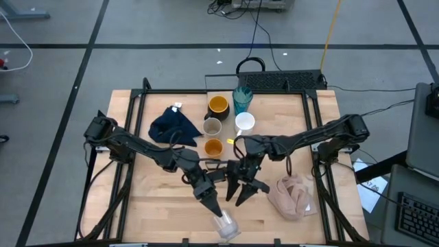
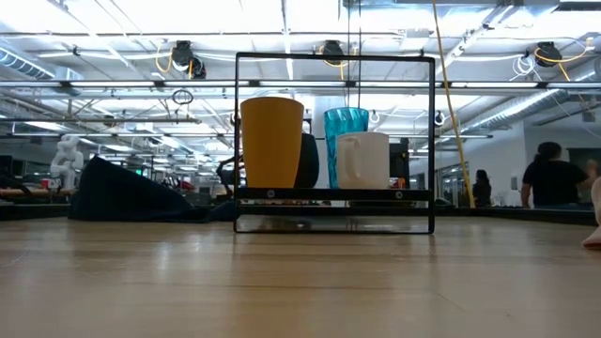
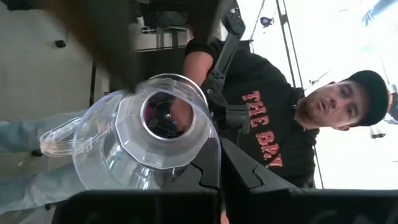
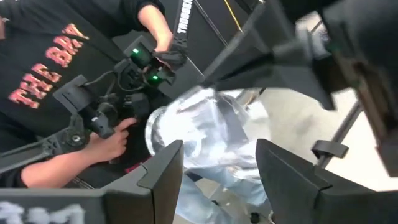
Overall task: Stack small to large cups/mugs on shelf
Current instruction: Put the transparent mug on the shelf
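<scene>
My left gripper (image 1: 214, 208) is shut on a small clear glass (image 1: 226, 226), which is held up over the table's near middle. My right gripper (image 1: 241, 193) is open just to the glass's right. In its wrist view its fingers (image 4: 163, 167) frame the glass (image 4: 205, 127) from a little way off, apart from it. At the far middle stand the black mug with the yellow-orange inside (image 1: 218, 104), the teal tumbler (image 1: 241, 99), the white mug (image 1: 245, 122), the grey-beige cup (image 1: 212, 127) and the orange cup (image 1: 213, 146). In the low view their bases sit on the shelf (image 2: 333, 194). My left gripper pinches the clear glass's thin side wall at its rim (image 3: 210, 149) between its two fingers (image 3: 206, 167). The gripper points about level toward the table's near edge. The glass lies on its side beyond the fingertips, clear of the table.
A dark navy cloth (image 1: 171, 127) lies at the far left and a pink-beige cloth (image 1: 293, 195) at the near right. A black wire frame (image 2: 334, 58) surrounds the shelf. A person (image 3: 273, 118) stands beyond the near edge. Bare tabletop lies at the near left.
</scene>
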Controlling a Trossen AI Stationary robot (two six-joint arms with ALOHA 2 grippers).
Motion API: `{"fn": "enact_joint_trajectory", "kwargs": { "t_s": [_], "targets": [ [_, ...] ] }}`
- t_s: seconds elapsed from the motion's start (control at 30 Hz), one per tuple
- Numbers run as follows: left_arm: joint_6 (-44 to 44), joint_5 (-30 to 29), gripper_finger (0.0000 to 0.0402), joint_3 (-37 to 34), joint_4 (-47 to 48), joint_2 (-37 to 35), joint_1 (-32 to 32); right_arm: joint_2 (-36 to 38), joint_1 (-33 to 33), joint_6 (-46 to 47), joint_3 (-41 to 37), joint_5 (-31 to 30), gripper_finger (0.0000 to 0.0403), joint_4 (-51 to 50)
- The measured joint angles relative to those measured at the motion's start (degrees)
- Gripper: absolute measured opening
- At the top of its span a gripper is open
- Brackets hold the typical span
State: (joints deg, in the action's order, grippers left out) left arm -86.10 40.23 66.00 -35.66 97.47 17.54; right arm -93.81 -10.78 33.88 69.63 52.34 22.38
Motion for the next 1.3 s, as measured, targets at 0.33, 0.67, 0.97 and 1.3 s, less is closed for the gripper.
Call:
{"fn": "enact_joint_trajectory", "kwargs": {
  "t_s": [0.33, 0.67, 0.97, 1.3],
  "targets": [
    [-0.4, 0.1, 0.0000, 0.0, -0.4, 0.0, 0.1, -0.9, -2.1, 0.1, -0.1, -1.5, 0.0192, 3.9],
    [-1.5, -1.1, 0.0000, 0.0, -1.8, -0.1, 0.1, -1.0, -3.4, -2.3, -0.1, -4.7, 0.0192, 5.2],
    [-1.2, -2.8, 0.0000, 0.0, -1.7, -0.2, 0.3, -1.0, -3.7, -1.8, -0.1, -5.4, 0.0190, 5.8],
    [0.2, -3.0, 0.0000, 0.1, 0.6, -0.1, 0.2, -1.0, -4.5, 0.4, -0.2, -3.7, 0.0124, 6.4]
  ]
}}
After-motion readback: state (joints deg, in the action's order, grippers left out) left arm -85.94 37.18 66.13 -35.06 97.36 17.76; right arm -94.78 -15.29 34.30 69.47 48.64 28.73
